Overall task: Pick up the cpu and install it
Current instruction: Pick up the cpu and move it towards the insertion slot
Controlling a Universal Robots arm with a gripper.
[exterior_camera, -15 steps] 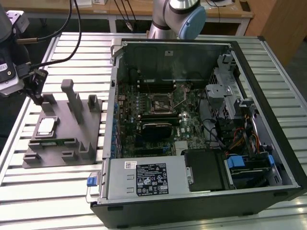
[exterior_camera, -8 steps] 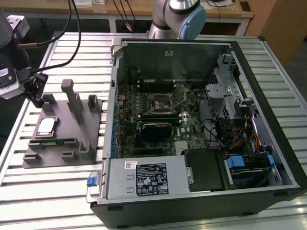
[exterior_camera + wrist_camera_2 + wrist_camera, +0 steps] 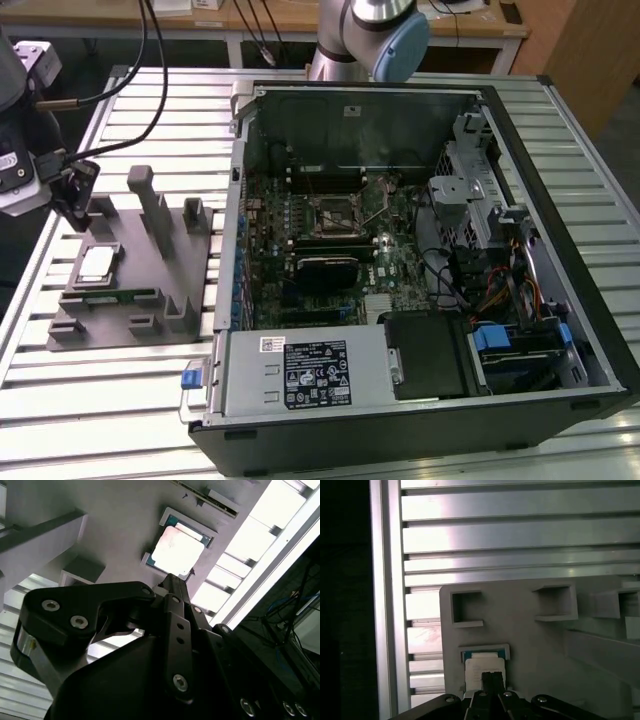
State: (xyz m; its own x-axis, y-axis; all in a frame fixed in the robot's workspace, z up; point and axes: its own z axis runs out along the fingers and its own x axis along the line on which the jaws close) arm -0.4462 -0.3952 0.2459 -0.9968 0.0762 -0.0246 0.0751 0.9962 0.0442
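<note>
my gripper (image 3: 492,676) closed, empty, just over cpu (image 3: 482,665). cpu flat in grey holder (image 3: 150,290) recess on bench (image 3: 120,400), exterior view's left of pc case (image 3: 400,440). likely light, stiff, slick lid, fragile underside. grip opposite edges.

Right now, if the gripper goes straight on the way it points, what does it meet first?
Most likely the cpu, lying in its recess on the grey holder block; in both wrist views the gripper points at it. The gap between them is unclear.
</note>
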